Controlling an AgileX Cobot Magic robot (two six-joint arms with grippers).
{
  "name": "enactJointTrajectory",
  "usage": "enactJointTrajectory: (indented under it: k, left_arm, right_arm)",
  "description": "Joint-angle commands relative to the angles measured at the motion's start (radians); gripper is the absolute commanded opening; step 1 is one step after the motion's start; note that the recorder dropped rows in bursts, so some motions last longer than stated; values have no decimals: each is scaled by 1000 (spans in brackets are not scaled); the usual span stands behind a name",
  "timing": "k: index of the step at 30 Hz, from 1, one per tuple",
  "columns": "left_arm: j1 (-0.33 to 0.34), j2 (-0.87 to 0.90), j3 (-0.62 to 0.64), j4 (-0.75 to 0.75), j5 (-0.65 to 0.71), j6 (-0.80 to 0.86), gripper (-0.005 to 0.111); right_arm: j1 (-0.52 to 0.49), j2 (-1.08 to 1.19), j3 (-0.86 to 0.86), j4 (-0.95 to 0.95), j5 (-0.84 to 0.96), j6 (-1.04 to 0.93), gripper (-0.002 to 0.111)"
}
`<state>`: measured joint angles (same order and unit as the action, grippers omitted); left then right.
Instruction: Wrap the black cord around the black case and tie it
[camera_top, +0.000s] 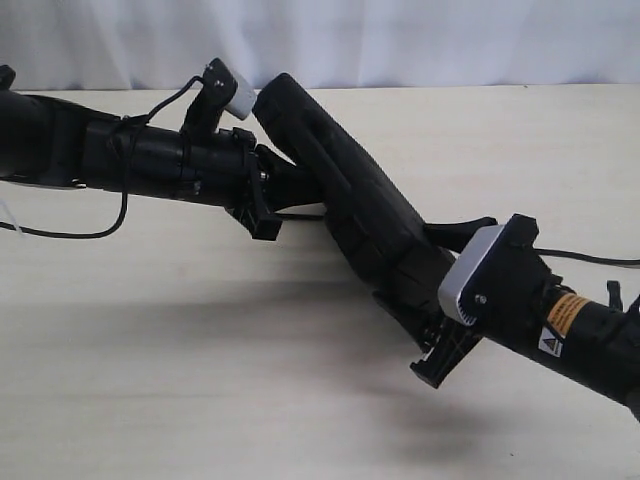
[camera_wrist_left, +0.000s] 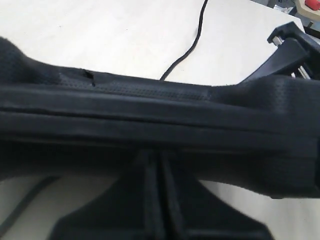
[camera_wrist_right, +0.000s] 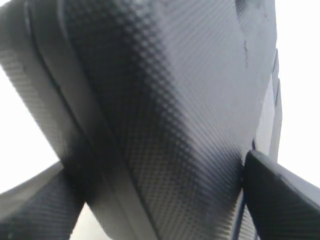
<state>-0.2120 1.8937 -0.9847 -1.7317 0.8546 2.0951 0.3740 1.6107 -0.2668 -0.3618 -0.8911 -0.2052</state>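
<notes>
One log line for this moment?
black case: tilted up | left gripper: shut, against case | right gripper: straddling case end, grip unclear

black case (camera_top: 360, 200): flat, matte black, with finely dimpled faces, rounded corners and a long slot along one edge.
pose of the black case: raised clear of the desk (camera_top: 200, 380) and steeply tilted, with one end high at the back left and the other low toward the right.
black cord (camera_wrist_left: 199, 27): a thin dark line that lay on the desk and ran out from behind the black case; its braid was too small to tell.

Bright even light; soft shadow on table (camera_top: 250, 400); black case (camera_wrist_right: 165, 110) blurred close in wrist views.
</notes>
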Motion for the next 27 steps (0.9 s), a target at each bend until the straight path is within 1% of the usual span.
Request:
enactJointTrajectory:
  k: [1,3,5,7,8,9,11,12,14,15,16,17,19,20,22,23,24,25,26,27]
  left_arm:
    - [-13,-3,-6,-13,19,-9,0]
    - [-33,-3,-6,-13,18,-9,0]
    - [-45,-3,-6,-13,5,-9,0]
    - [-45,-3,-6,-13,-32,-7,0]
    - [-45,-3,-6,-13,-45,-7,0]
    - [-45,-3,-6,-13,-71,-7,0]
    - [-45,-3,-6,-13,-73,-7,0]
    - [-45,-3,-6,-13,-78,-7,0]
    - [-43,-5,-6,-13,-137,8,0]
    - [-36,-22,-6,-13,-195,35,0]
    - [-24,-49,-6,-13,-281,48,0]
    - [-15,-64,-6,-13,-328,48,0]
    - [15,-93,-18,-13,-484,37,0]
    - [29,-90,-59,-13,-654,-81,0]
    - [48,-58,-117,-13,-837,-192,1]
    - [52,-44,-133,-13,-843,-192,3]
    - [54,-16,-160,-13,-847,-194,10]
    - [54,12,-197,-13,-882,-213,19]
    - [54,28,-217,-13,-917,-220,23]
    - [54,60,-243,-13,-987,-232,28]
  right_arm:
    - [1,-2,-24,106,-43,0,75]
    - [1,-2,-41,108,-43,19,75]
    - [1,-2,-47,110,-33,48,70]
    - [1,-2,-47,110,9,63,45]
    - [1,-2,-47,101,16,63,37]
    - [1,-2,-47,58,30,63,21]
    - [1,-2,-47,1,33,66,5]
    - [1,-2,-47,2,33,65,5]
    - [1,-2,-47,24,46,67,5]
    - [1,-2,-47,68,56,68,5]
    - [1,-2,-47,120,60,68,5]
    - [1,-2,-47,141,60,68,5]
    - [1,-2,-47,143,60,63,5]
    - [1,-2,-47,143,60,63,5]
    - [1,-2,-47,143,60,63,5]
    - [1,-2,-47,143,60,63,5]
    - [1,-2,-47,143,60,63,5]
    - [1,-2,-47,143,63,64,5]
    - [1,-2,-47,143,66,64,5]
    - [1,-2,-47,143,75,64,5]
